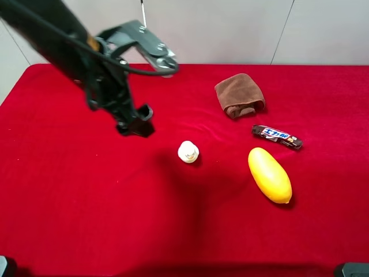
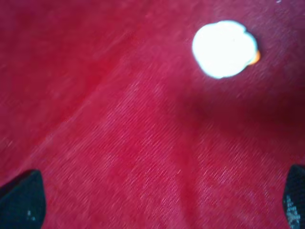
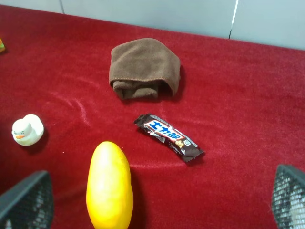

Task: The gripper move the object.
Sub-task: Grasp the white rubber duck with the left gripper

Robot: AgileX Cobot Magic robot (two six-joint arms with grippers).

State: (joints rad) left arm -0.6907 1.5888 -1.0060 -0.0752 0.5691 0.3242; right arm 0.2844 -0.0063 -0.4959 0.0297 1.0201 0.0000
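Left gripper [image 1: 137,123], wide open and empty, hung upper-left of the toy duck [image 1: 188,152]; an off-centre close might squirt it away.

A broad red plush-covered counter [image 1: 69,219] takes up nearly everything in sight, and its far edge runs straight along a pale grey-white panelled wall [image 1: 230,29]. A thin dark seam [image 1: 282,32] slants down that wall toward the right part of the far edge. The light is soft and even. Faint ripples [image 1: 202,124] crease the nap in the counter's far half, and a dim shadow lies across its middle.
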